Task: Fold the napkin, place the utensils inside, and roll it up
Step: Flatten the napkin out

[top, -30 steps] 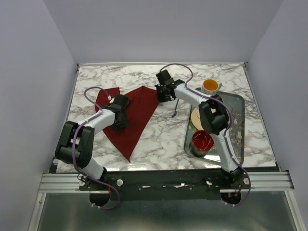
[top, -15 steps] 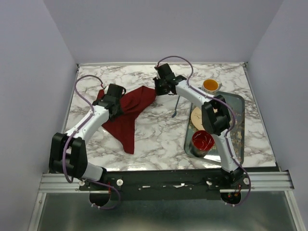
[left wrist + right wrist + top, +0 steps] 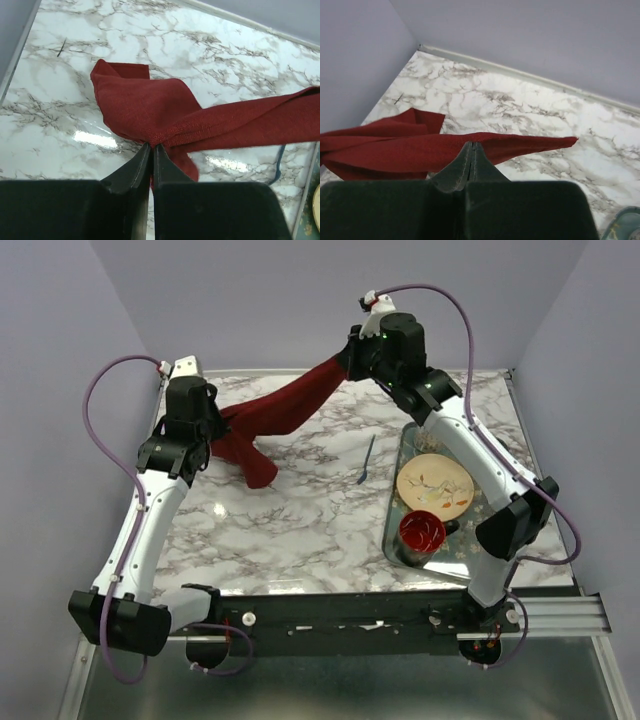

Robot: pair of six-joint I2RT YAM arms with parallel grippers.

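Observation:
The dark red napkin hangs in the air, stretched in a band between my two raised grippers, with a loose tail drooping onto the marble. My left gripper is shut on the napkin's left end; in the left wrist view the jaws pinch a bunched edge of the napkin. Up at the back, my right gripper is shut on its other end, its jaws pinching the napkin near one pointed corner. The slim blue utensil lies alone on the table, right of the cloth and left of the tray.
A metal tray stands at the right with a beige plate and a red mug on it. The right arm reaches over the tray's back end. Purple walls close in the table at the left, the back and the right.
Both arms have risen and swung towards the back. The napkin, flat on the table a second ago, is gripped at both ends, lifted and pulled into a band.

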